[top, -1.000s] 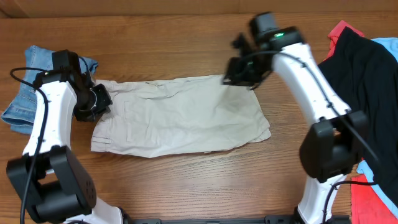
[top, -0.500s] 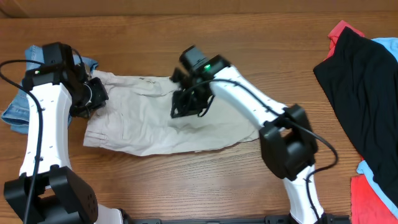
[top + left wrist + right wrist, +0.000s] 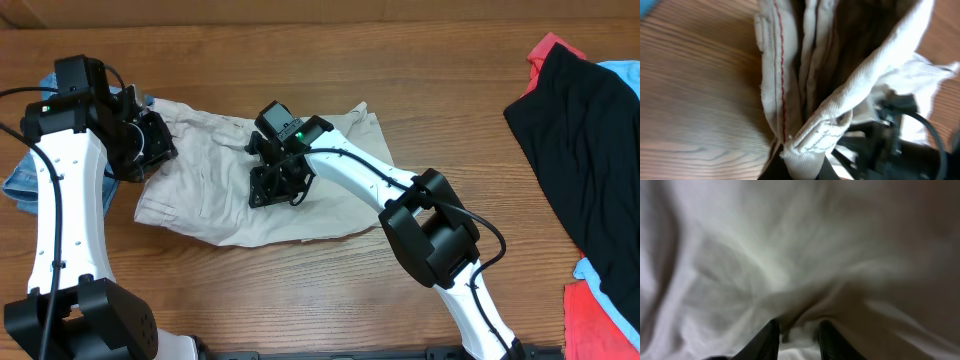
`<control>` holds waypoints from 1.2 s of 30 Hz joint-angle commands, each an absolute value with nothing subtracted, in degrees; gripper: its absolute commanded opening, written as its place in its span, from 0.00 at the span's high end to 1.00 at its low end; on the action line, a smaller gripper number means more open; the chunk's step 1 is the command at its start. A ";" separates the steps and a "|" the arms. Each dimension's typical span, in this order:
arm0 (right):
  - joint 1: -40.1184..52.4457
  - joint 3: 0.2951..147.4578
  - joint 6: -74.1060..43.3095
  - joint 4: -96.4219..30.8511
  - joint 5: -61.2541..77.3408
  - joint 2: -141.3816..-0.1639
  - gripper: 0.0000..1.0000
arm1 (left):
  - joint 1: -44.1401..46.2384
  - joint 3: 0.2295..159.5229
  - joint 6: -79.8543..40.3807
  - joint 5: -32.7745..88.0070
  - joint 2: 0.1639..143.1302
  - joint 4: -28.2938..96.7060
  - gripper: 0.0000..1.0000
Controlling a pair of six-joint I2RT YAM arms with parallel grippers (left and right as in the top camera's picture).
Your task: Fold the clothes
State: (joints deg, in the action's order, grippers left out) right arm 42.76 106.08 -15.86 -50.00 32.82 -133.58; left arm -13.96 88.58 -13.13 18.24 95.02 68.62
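We are mid-fold on the khaki shorts, which lie left of centre on the desk. The left claw is clenched on the waistband edge, and the right claw seems to pinch a ridge of cloth over the middle. Next, we judge, that carried end must settle flat with its edges matched. The blue garment crowds the left, while the black garment lies well apart.

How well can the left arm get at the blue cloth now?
Probably not yet. The blue cloth lies close beside it, but the left gripper is shut on the shorts and would have to let go first.
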 commanded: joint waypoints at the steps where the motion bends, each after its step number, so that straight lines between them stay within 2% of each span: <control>1: 44.34 106.34 -18.24 -47.27 33.54 -133.34 0.70 | -13.85 91.09 -14.00 28.42 93.08 67.83 0.96; 16: 45.65 106.34 -29.93 -32.95 30.50 -134.93 0.70 | -13.85 95.02 -20.91 37.36 93.08 65.34 0.96; 25: 46.92 106.34 -30.28 -29.32 30.57 -136.44 0.69 | -13.85 95.04 -21.17 37.08 93.08 64.84 0.96; 28: 48.10 106.34 -31.51 -27.20 30.52 -136.44 0.64 | -13.85 95.04 -23.42 37.08 93.08 62.43 0.96; 36: 51.09 106.34 -33.28 -21.89 30.39 -136.44 0.63 | -13.39 95.04 -25.36 37.12 93.08 61.25 0.96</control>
